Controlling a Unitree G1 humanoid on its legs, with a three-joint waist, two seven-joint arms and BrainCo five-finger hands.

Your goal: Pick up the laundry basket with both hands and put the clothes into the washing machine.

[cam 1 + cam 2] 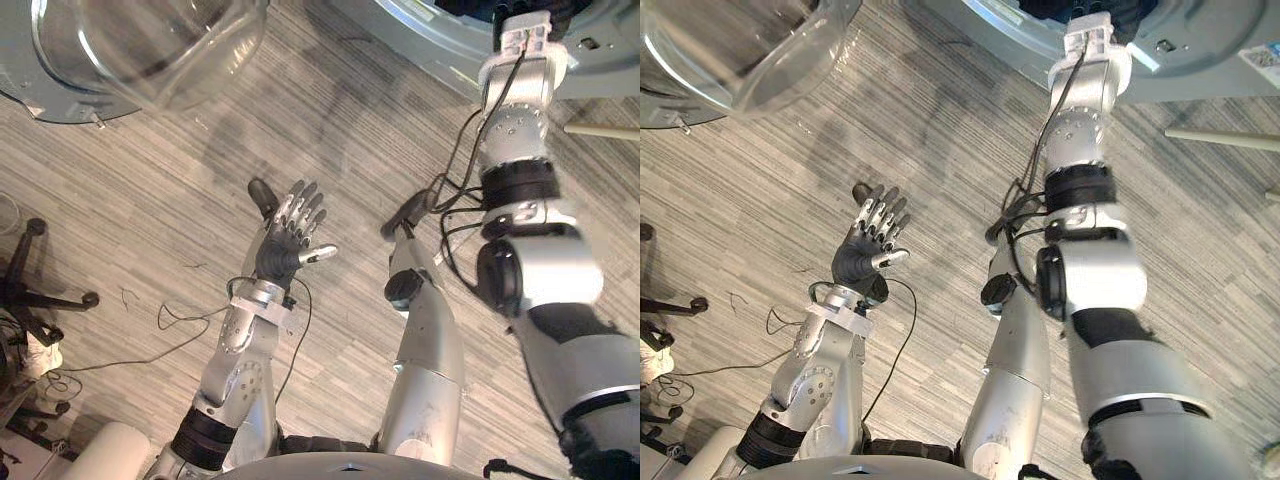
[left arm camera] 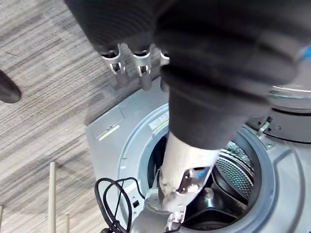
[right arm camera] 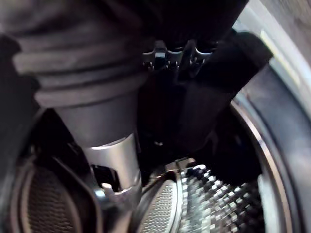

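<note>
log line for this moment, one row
left hand: open, above floor | right hand: inside washing machine drum, at dark clothes | door: open

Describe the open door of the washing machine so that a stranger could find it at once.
Start from the grey washing machine at the top of the head views. To its left, above the striped floor, is the door, round with a grey rim. Its bulging clear glass sets it apart: nothing else nearby is see-through.
</note>
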